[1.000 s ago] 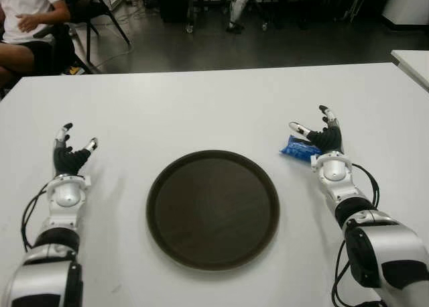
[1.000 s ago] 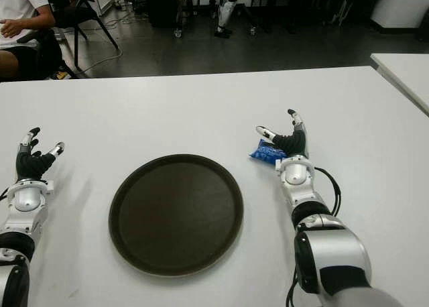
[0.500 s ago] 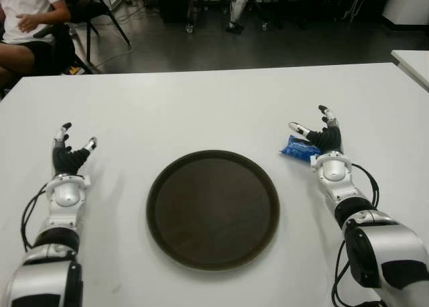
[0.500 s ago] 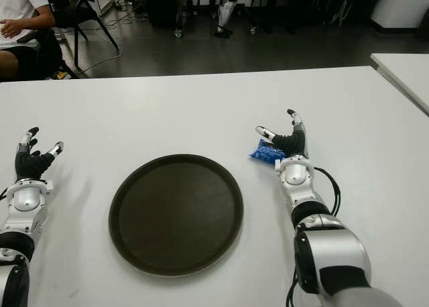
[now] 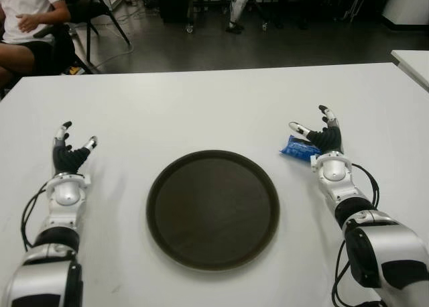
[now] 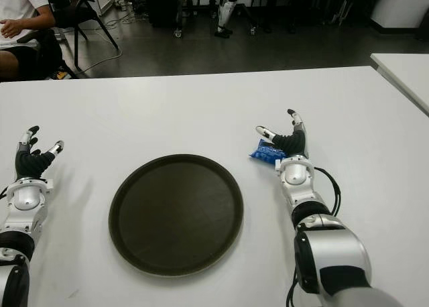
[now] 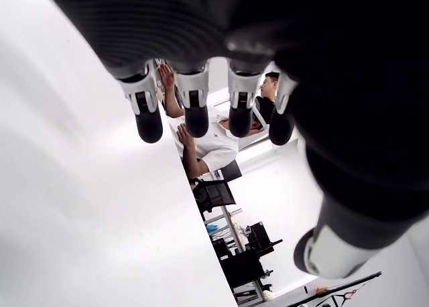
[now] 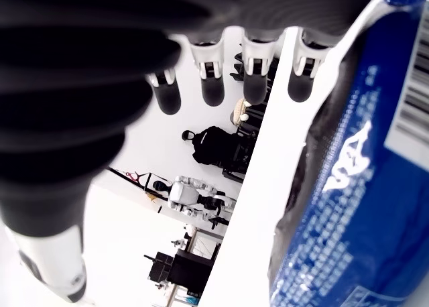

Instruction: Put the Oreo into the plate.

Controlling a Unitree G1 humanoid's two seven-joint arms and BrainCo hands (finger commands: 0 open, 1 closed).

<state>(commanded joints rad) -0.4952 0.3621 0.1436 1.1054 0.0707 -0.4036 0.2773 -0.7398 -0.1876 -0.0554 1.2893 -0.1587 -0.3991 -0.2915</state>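
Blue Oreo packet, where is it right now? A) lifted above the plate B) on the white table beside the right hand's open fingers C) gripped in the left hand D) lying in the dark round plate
B: the blue Oreo packet lies on the white table right by the open right hand, outside the dark round plate, which holds nothing; the left hand holds nothing.

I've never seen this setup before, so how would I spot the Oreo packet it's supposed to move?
Start at the big round dark plate in the middle of the white table. Look just past its rim on the robot's right, where the open right hand sits. The Oreo packet lies on the table against that hand, on the plate side: a small, shiny blue wrapper, the only colourful thing there.
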